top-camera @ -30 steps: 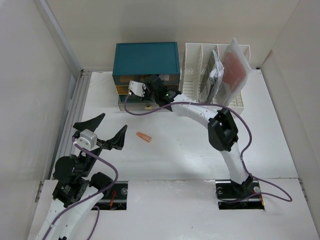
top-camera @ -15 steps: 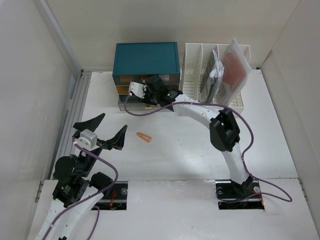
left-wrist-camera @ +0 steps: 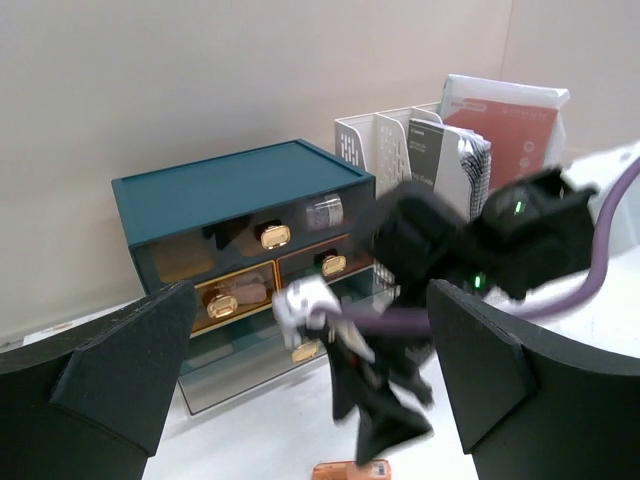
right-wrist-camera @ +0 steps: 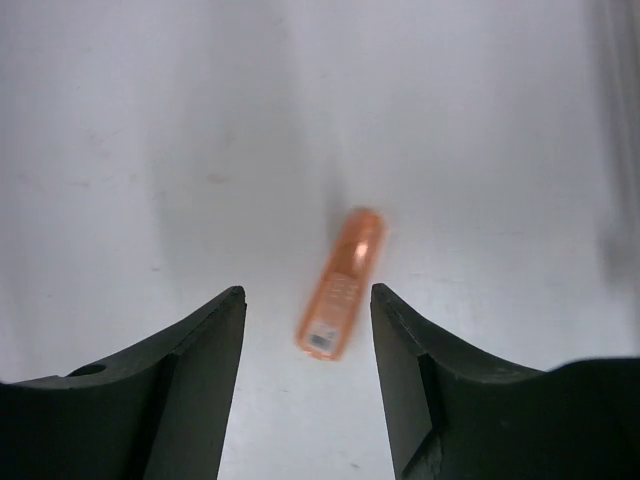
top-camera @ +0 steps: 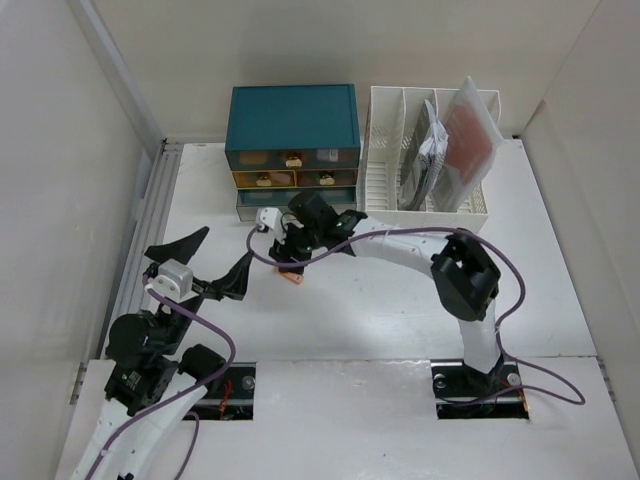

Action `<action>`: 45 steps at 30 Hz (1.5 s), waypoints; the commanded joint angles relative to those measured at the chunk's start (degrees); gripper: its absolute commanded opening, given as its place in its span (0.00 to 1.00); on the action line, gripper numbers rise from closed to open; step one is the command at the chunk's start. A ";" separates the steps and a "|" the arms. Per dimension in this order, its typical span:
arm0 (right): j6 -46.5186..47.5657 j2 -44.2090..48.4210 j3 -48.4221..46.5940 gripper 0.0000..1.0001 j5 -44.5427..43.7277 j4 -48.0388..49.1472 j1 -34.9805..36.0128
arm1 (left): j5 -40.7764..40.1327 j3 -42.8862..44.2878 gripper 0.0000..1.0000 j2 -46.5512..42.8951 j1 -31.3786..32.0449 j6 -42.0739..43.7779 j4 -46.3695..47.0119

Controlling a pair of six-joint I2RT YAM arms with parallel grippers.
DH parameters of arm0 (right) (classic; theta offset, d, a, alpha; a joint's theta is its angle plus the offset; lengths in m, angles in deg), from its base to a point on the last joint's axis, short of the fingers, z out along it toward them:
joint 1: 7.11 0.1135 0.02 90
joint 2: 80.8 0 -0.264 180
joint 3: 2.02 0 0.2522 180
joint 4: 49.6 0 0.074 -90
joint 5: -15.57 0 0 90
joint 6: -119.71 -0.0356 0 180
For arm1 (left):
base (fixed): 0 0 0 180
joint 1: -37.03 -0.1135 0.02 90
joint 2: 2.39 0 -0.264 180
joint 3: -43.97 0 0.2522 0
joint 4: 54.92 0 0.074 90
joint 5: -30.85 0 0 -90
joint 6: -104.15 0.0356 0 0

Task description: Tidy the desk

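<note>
On the white desk [top-camera: 400, 290] lies a small orange tube [right-wrist-camera: 342, 282] with a label at one end, left of centre and in front of the cabinet. My right gripper [top-camera: 288, 262] hangs just above it, pointing down, open, with nothing held. In the right wrist view the tube lies flat between and just beyond the two fingertips of the right gripper [right-wrist-camera: 307, 290]. The top view shows only the tube's end [top-camera: 293, 279] under the fingers. My left gripper [top-camera: 230, 243] stands wide open and empty at the near left, facing the cabinet and the right gripper [left-wrist-camera: 385, 440].
A teal drawer cabinet [top-camera: 292, 120] with gold knobs stands at the back; its lowest clear drawer [left-wrist-camera: 250, 365] juts out a little. To its right is a white slotted file rack [top-camera: 390, 150] holding papers and a packet [top-camera: 465, 135]. White walls enclose the desk.
My right gripper has left the cabinet's drawers and moved toward the near left, down over the orange tube, with its jaws spreading wider. The left arm has not moved.
</note>
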 commanded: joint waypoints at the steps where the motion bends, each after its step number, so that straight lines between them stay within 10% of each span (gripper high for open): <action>1: -7.78 -1.82 1.91 0.59 4.68 4.89 1.08 | -0.50 -0.38 1.00 -1.05 0.28 0.29 2.60; 12: -13.05 -5.24 3.04 0.59 -14.03 8.77 2.75 | -0.50 -0.38 1.00 -1.05 0.28 0.29 2.08; 33: -13.41 -8.33 3.66 0.58 -17.11 8.77 3.79 | -0.50 -0.38 1.00 -1.58 0.28 0.29 2.08; 42: -9.20 -9.47 4.28 0.04 -18.44 6.49 5.47 | -1.03 -0.38 1.00 -2.11 0.28 0.29 2.08; 45: -8.06 -9.47 2.53 0.00 -18.96 5.17 5.47 | -1.03 -0.38 1.00 -2.11 0.28 0.29 2.08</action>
